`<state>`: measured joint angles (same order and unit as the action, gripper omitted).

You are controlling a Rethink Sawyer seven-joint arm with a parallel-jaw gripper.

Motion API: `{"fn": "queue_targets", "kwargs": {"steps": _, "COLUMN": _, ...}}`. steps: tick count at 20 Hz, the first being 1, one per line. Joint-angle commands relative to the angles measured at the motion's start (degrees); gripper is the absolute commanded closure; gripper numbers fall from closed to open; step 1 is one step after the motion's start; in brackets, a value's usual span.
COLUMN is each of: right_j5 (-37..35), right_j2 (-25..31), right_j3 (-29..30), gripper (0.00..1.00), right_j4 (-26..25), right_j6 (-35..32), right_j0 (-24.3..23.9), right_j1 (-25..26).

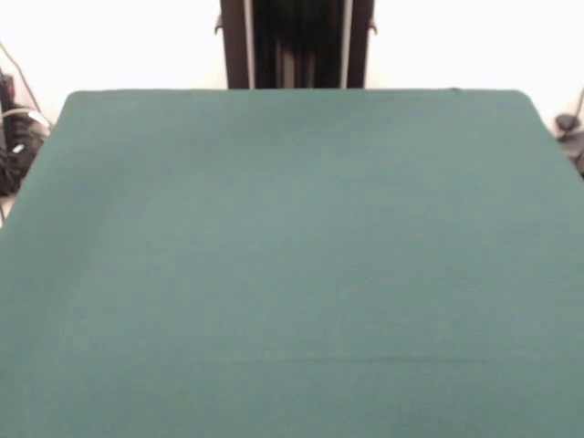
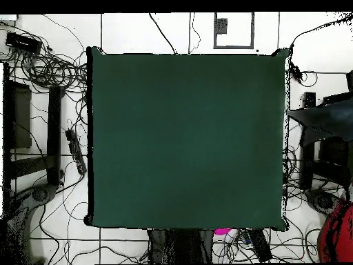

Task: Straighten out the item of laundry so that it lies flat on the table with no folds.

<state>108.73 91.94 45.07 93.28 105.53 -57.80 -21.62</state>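
Currently table bare of laundry in both views; end effector nowhere seen, but jeans in hand. Straightening not begun; needed first: jeans laid on table.

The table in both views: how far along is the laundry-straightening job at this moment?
Nothing looks done. The green table shows in full in both views, with no laundry on it, and neither the arm nor its tool is in view. The jeans are in hand, off the table's right side; the whole job, starting with laying them on the table, is left.
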Motion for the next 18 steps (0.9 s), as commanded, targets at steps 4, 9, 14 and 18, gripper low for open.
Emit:
{"fn": "queue_targets", "kwargs": {"steps": 4, "right_j5": -5.52, "right_j2": 3.48, "right_j3": 15.2, "gripper": 1.0, "right_j4": 16.74, "right_j6": -6.49, "right_j0": -9.7, "right_j1": -3.03}}
{"fn": "queue_targets", "kwargs": {"steps": 9, "right_j5": -1.7, "right_j2": 3.57, "right_j3": 3.53, "gripper": 1.0, "right_j4": 11.56, "right_j6": 3.43, "right_j0": -7.16, "right_j1": -0.86}}
{"fn": "queue_targets", "kwargs": {"steps": 14, "right_j5": -2.8, "right_j2": 3.12, "right_j3": 0.52, "gripper": 1.0, "right_j4": 5.55, "right_j6": 6.93, "right_j0": -9.32, "right_j1": -0.42}}
{"fn": "queue_targets", "kwargs": {"steps": 18, "right_j5": -2.07, "right_j2": 4.15, "right_j3": 0.1, "gripper": 1.0, "right_j4": 5.67, "right_j6": 8.87, "right_j0": -10.35, "right_j1": 0.07}}
